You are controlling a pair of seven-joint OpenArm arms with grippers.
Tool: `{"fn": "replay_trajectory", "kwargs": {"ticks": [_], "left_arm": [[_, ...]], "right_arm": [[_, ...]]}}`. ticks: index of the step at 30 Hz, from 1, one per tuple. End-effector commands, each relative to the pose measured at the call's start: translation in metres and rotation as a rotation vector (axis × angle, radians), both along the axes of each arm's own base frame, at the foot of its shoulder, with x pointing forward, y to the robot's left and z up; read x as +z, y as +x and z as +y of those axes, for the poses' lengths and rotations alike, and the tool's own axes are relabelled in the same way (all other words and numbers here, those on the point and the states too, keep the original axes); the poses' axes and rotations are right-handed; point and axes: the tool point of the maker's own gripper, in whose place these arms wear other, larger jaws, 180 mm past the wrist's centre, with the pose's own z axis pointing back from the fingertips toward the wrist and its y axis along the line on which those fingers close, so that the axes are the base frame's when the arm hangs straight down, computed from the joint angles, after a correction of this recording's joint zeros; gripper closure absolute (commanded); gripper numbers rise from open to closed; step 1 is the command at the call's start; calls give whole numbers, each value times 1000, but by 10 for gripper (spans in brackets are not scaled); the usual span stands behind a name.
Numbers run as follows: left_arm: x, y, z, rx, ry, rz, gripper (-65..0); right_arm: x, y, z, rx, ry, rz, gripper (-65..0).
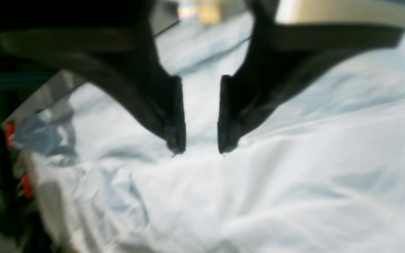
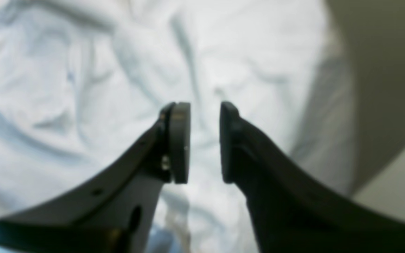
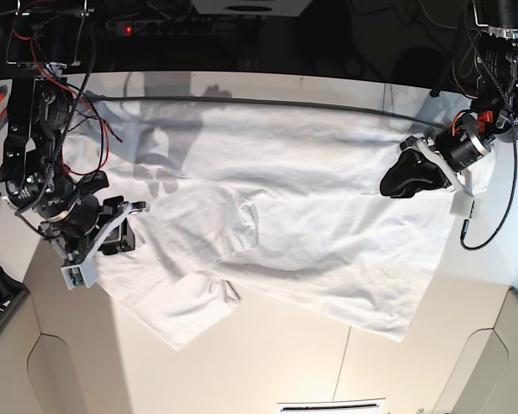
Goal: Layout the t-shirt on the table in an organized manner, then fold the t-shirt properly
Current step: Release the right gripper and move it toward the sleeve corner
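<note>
Lying spread, t-shirt (image 3: 311, 233) long axis crosswise (wrinkled) on table (image 3: 268, 371).

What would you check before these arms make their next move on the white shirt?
1. Left tool open, nothing pinched: ok, a gap shows between the fingers.
2. Right tool open, nothing pinched: ok.
3. t-shirt wholly on the table: ok in the base view.
4. Shirt flat: not ok, wrinkled, with a bunched fold near the middle.
5. Sleeves spread out: not ok, one near the front edge is folded over.
6. Tools clear of the cloth: ok, both hang well above it.
</note>
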Motion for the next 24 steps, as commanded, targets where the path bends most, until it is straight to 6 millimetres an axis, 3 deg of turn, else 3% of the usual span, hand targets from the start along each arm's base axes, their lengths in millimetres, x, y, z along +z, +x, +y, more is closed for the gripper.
{"fn": "replay_trajectory", "kwargs": {"ticks": [1,4,12,24], "left_arm": [[14,9,5,1,3,-55,-223],[15,10,5,2,9,-59,-224],[18,12,6,13,2,-78,-224],[19,13,5,17,-4,-84,-224]], "right_arm": [[17,18,-3,-9,-1,-71,-214],[14,38,-10,-37,11,-98,-298],[-35,72,-13,-124,165,26,-300],[-40,77,46,-44,273,44,-299]]}}
